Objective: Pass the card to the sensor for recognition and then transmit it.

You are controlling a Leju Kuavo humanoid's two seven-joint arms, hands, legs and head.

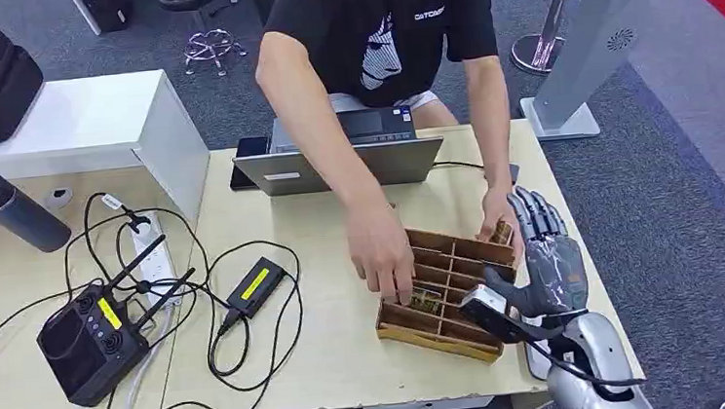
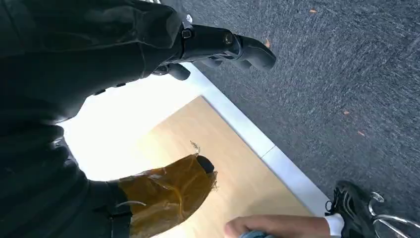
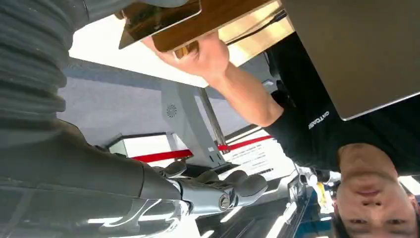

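We judge the task at its very start: no card is in either of our hands yet. Our right hand hovers at the near right corner of the wooden divided tray, fingers spread upward and grasping nothing. A person across the table has both hands in that tray, one hand pressing into the middle compartments, the other hand at its far right edge just beside our fingers. We take the cards (small dark-gold pieces) to lie in a middle compartment, near the person's fingertips, though they are too small to read with confidence. Next move, as we judge it: wait until the person's hands are clear, then lower the right hand into the compartment and pinch one card by its edge. The sensor we cannot identify; a laptop sits beyond the tray, and a phone-like slab just left of it. Our left hand hangs over the floor beside a table edge, fingers loosely extended, empty. The right wrist view is upturned; the tray's underside is cut off there.
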